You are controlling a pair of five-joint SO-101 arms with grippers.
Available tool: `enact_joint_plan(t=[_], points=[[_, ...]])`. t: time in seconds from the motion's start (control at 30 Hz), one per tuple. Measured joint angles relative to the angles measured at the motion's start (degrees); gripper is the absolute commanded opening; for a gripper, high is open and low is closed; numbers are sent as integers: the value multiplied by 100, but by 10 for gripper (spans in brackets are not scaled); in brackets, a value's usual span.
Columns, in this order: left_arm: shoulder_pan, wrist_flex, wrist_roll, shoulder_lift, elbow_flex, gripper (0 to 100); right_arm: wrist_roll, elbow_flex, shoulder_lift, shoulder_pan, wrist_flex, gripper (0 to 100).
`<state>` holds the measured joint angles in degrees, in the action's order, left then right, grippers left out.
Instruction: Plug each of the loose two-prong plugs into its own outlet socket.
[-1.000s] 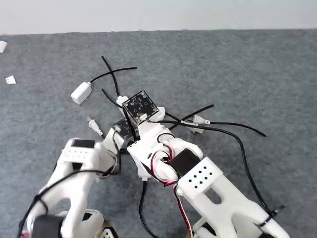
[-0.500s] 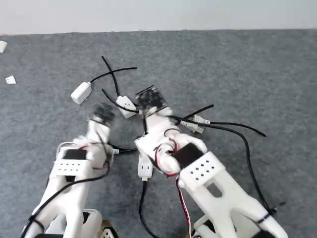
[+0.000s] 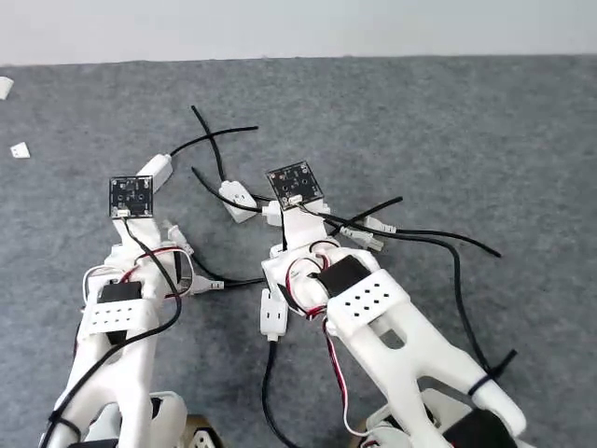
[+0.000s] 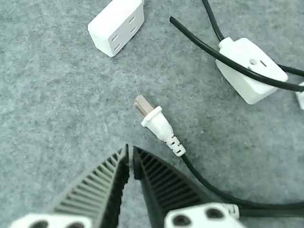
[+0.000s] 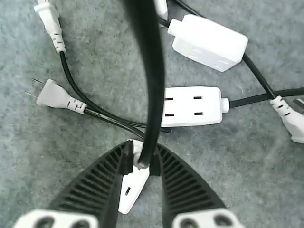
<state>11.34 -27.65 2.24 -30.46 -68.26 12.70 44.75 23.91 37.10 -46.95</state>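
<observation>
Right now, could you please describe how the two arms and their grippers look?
The left arm and right arm are white plastic shells with black servo blocks and red, black and white wiring. The right one has a perforated panel. A square black circuit-board camera tops each wrist. The left gripper and right gripper each have two black, ribbed, triangular fingers on white bases.

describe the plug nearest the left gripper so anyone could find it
On the grey mat, find the black ribbed fingers of the left gripper. Just past their tips lies a white two-prong plug on a black cord, prongs toward the white outlet block; it lies alone, no cable crossing it.
</observation>
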Motion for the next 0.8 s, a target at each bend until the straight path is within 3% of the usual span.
enact_joint_plan(t=[0.43,0.8], points=[[-9,0,0,0,0,12,211,-62,615,18,-308,8],[-9,0,0,0,0,12,440,-536,-325,123,-721,8]])
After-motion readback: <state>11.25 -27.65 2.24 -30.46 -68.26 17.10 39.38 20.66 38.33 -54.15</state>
